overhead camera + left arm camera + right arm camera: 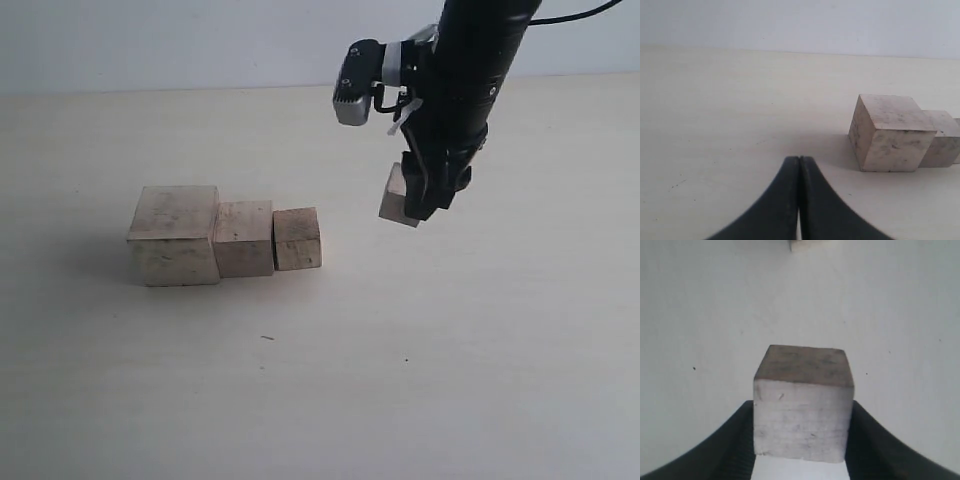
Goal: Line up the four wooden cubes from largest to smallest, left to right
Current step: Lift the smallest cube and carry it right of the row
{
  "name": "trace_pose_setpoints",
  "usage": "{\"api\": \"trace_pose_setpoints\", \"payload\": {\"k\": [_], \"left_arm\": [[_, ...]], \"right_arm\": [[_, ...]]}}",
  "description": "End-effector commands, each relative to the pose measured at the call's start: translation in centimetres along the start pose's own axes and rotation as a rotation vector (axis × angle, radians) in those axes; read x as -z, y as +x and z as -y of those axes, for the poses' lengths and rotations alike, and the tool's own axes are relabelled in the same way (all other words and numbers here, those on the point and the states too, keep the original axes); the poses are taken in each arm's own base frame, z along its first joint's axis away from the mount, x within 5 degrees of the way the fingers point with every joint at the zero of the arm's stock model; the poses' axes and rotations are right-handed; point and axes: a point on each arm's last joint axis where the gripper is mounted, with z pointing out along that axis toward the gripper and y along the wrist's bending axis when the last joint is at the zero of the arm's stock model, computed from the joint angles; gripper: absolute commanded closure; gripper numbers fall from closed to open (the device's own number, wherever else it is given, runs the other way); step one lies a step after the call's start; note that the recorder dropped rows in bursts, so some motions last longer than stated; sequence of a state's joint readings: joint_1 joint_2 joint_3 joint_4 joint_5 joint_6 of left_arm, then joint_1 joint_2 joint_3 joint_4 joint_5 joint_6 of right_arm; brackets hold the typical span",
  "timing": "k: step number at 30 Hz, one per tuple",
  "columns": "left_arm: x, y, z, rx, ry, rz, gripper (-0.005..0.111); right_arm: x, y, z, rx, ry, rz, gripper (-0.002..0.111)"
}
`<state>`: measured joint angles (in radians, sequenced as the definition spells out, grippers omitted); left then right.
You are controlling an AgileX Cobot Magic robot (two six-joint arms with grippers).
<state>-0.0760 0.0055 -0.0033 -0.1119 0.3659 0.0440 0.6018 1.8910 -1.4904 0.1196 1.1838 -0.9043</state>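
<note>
Three pale wooden cubes stand in a touching row on the table: the largest cube [175, 235] on the left, the second cube [245, 238] beside it, the third cube [297, 239] on the right. The smallest cube [396, 197] hangs in the air to the right of the row, with my right gripper [420, 195] shut on it; its black fingers [740, 440] press both side faces of the smallest cube [802, 405]. My left gripper [799, 159] is shut and empty, well above the table, with the largest cube [890, 132] off to one side.
The pale tabletop [400, 380] stretches all round the row. A grey wall [150, 40] rises behind the table's far edge. A corner of another cube [807, 244] shows at the rim of the right wrist view.
</note>
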Motion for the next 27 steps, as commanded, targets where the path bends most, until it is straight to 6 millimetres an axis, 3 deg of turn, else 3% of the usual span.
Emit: {"api": "trace_pose_setpoints", "payload": {"k": [1,13,19,27], "left_arm": [[0.0,0.0,0.0,-0.004,0.007,0.013,0.107],[0.0,0.0,0.0,-0.004,0.007,0.013,0.107],[0.0,0.0,0.0,-0.004,0.007,0.013,0.107],[0.0,0.0,0.0,-0.004,0.007,0.013,0.107]], "right_arm": [[-0.6,-0.4,0.0,-0.012,-0.042,0.041,0.108],[-5.2,-0.3,0.7,0.147,-0.133,-0.031,0.108],[-7.5,-0.2,1.1,0.435,-0.178,-0.034,0.108],[-8.9,-1.5,3.1,0.446,0.037,0.051,0.108]]}}
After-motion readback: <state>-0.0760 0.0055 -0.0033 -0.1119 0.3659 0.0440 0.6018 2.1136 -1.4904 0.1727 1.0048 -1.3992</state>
